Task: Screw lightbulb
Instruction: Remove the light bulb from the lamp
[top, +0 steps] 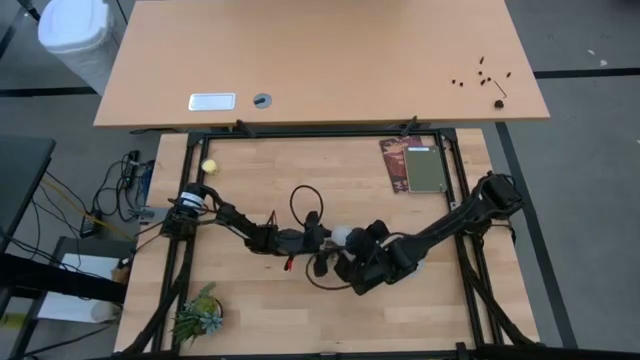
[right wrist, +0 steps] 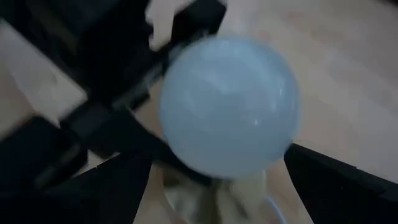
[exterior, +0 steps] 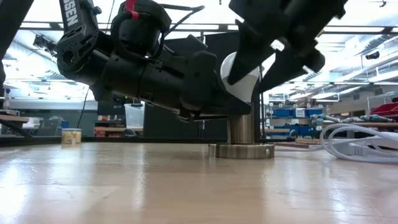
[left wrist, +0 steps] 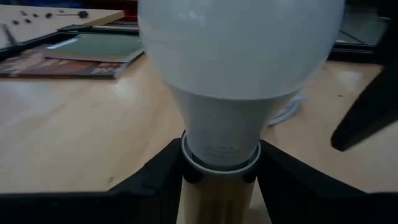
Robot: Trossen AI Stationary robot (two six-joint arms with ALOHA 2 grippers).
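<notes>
The white lightbulb (exterior: 244,76) stands upright in a metal socket (exterior: 242,127) on a round flat base (exterior: 241,150) at mid-table (top: 342,237). My left gripper (left wrist: 221,171) comes in level from the table's left and is shut on the socket's top, just under the bulb's neck. My right gripper (exterior: 264,59) slants down from the right, open. Its two fingers stand on either side of the bulb's round top (right wrist: 227,102). I see no touch there. My left gripper pinches the socket's upper collar (left wrist: 221,163) between its two fingers (left wrist: 165,174), right below the bulb's white neck. The fingers come almost level from the table's left and lie across the upright socket. Socket and bulb stand upright, the base flat on the table.
A white cord (exterior: 364,142) lies coiled to the right of the socket. A black cable loop (top: 303,203) lies behind my left gripper. A card and booklet (top: 415,165) sit at far right, a small plant (top: 197,315) at near left, a yellow ball (top: 209,166) at far left.
</notes>
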